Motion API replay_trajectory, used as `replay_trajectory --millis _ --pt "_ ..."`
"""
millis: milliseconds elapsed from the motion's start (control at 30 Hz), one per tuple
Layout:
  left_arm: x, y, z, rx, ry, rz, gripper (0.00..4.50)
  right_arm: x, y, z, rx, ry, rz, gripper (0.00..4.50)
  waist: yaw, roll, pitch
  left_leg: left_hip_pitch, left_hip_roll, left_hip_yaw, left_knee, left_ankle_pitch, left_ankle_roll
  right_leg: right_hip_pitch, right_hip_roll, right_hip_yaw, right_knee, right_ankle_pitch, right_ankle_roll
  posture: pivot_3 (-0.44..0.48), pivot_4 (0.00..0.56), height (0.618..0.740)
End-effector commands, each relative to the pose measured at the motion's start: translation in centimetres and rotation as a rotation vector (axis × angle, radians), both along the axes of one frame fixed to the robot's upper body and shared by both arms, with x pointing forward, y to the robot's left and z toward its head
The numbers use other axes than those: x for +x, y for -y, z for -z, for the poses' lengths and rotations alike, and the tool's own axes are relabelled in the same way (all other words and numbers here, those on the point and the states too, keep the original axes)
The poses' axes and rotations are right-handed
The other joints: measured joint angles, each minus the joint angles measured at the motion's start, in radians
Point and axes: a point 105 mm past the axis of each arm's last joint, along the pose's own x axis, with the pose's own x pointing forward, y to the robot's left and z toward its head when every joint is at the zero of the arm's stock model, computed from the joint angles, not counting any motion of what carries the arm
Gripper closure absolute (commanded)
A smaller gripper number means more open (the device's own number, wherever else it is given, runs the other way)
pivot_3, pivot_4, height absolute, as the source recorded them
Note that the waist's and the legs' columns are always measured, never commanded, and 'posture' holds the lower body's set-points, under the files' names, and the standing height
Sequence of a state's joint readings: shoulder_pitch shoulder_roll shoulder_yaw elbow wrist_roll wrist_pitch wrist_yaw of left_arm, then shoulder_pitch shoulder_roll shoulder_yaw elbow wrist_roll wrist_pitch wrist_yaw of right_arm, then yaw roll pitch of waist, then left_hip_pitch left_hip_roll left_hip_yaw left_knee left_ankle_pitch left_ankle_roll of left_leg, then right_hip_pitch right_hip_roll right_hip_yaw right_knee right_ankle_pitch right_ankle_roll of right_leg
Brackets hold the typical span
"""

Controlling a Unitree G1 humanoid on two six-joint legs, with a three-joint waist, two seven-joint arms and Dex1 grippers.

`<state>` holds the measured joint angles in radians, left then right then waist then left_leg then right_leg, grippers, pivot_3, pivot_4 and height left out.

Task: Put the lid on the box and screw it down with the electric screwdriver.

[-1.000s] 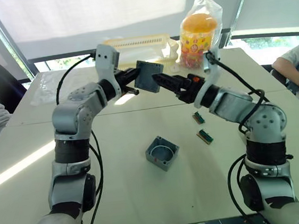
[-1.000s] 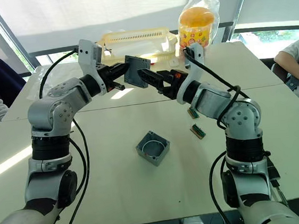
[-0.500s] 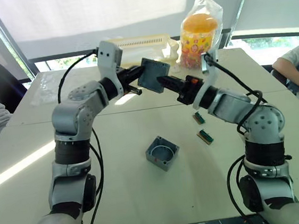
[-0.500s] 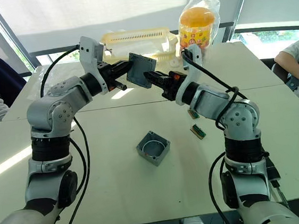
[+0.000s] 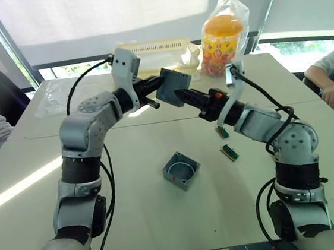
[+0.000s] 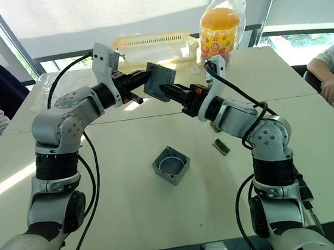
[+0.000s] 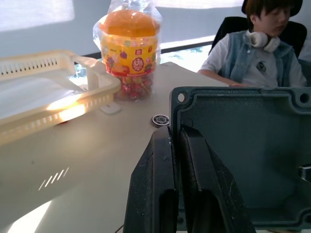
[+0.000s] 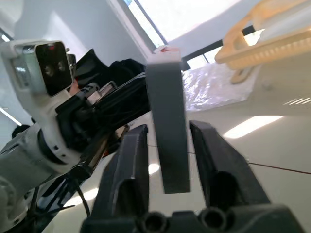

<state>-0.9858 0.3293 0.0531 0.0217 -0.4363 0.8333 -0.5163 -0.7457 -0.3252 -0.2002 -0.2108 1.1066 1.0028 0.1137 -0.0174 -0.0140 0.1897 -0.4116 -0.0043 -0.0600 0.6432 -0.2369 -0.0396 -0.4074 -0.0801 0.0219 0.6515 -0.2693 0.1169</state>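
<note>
Gripping the lid edge, left fingers hold it midair.

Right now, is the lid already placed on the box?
No, the left gripper holds the lid in the air, and the box sits open on the table.

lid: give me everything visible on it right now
The lid is a thin square grey plastic cover with a low rim and corner screw holes, hollow side visible in the left wrist view. It is held on edge in the air above the table, the left gripper shut on one edge. The right gripper's open fingers straddle its opposite edge, not visibly touching.
</note>
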Motion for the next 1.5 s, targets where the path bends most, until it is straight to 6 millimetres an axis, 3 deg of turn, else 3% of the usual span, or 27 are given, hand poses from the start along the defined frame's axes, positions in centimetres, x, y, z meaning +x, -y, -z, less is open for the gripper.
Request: replay_trajectory --millis 33,333,433,567,767,867,1000,1033,1167,1267,1400,1500 --pt "-0.4 -0.3 -1.5 -0.015 0.068 0.001 4.50 -0.4 0.4 -1.1 0.008 0.053 0.007 1.55 0.000 0.000 0.000 0.000 0.000 0.000 0.000 0.000 0.000 0.000 0.000 0.000 0.000 0.000 0.000 0.000 0.150 0.740" --pt "-0.5 -0.1 -1.6 -0.013 0.074 0.007 4.50 -0.2 0.5 -1.2 0.008 0.051 0.015 1.55 0.000 0.000 0.000 0.000 0.000 0.000 0.000 0.000 0.000 0.000 0.000 0.000 0.000 0.000 0.000 0.000 0.150 0.740" --pt "-0.7 0.2 -1.6 -0.015 0.075 0.018 4.50 -0.2 0.2 -1.1 0.008 0.049 0.014 2.41 0.000 0.000 0.000 0.000 0.000 0.000 0.000 0.000 0.000 0.000 0.000 0.000 0.000 0.000 0.000 0.000 0.150 0.740" --pt "-0.9 0.3 -1.5 -0.014 0.074 0.027 4.50 -0.2 0.0 -1.2 0.011 0.047 0.013 4.34 0.000 0.000 0.000 0.000 0.000 0.000 0.000 0.000 0.000 0.000 0.000 0.000 0.000 0.000 0.000 0.000 0.150 0.740" --pt "-0.8 -0.2 -0.8 -0.005 0.054 0.025 4.50 -0.4 -0.2 -1.2 0.014 0.048 0.008 4.37 -0.001 0.001 0.000 0.000 0.000 0.000 0.000 0.000 0.000 0.000 0.000 0.000 0.000 0.000 0.000 0.000 0.150 0.740" --pt "-0.9 -0.8 -0.3 -0.015 0.028 0.042 3.44 -0.7 -0.1 -1.5 0.009 0.080 0.005 4.37 -0.001 0.001 0.000 0.000 0.000 0.000 0.000 0.000 0.000 0.000 0.000 0.000 0.000 0.000 0.000 0.000 0.150 0.740" --pt "-1.3 -2.2 -0.5 -0.051 0.013 0.062 1.45 -0.9 0.4 -1.7 -0.029 0.144 0.044 4.37 0.000 0.001 0.001 0.000 0.000 0.000 0.000 0.000 0.000 0.000 0.000 0.000 0.000 0.000 0.000 0.000 0.150 0.740" --pt "-1.6 -2.7 -0.5 -0.065 0.004 0.071 1.45 -0.9 0.6 -1.7 -0.043 0.163 0.061 4.37 -0.001 0.001 0.001 0.000 0.000 0.000 0.000 0.000 0.000 0.000 0.000 0.000 0.000 0.000 0.000 0.000 0.150 0.740" --pt "-3.2 -5.8 -0.7 -0.105 -0.037 0.126 1.45 -1.9 2.2 -1.4 -0.222 0.353 0.169 4.37 -0.003 0.001 0.001 0.000 0.000 0.000 -0.002 0.000 0.000 -0.001 0.000 0.000 -0.001 0.000 0.000 0.000 0.150 0.740" --pt "-4.1 -7.6 0.3 -0.088 -0.084 0.136 1.45 -3.6 2.8 -0.4 -0.393 0.519 0.186 4.37 -0.002 0.001 0.001 0.000 0.000 0.000 -0.003 0.000 0.000 -0.001 0.000 0.000 -0.002 0.000 0.000 0.000 0.150 0.740" --pt "-6.9 -8.8 4.1 0.018 -0.293 0.310 1.45 -6.0 3.3 1.9 -0.788 0.880 0.214 4.37 -0.002 0.001 0.001 0.001 0.000 0.000 -0.004 0.000 0.000 0.000 0.000 0.000 -0.002 0.000 0.000 0.000 0.150 0.740" --pt "-7.3 -9.4 6.5 0.115 -0.352 0.336 1.45 -7.0 3.2 4.8 -1.081 1.147 0.177 4.37 -0.002 0.000 0.001 0.002 0.000 0.002 -0.007 0.000 -0.001 0.000 0.000 0.000 -0.005 -0.001 0.000 0.000 0.150 0.740"
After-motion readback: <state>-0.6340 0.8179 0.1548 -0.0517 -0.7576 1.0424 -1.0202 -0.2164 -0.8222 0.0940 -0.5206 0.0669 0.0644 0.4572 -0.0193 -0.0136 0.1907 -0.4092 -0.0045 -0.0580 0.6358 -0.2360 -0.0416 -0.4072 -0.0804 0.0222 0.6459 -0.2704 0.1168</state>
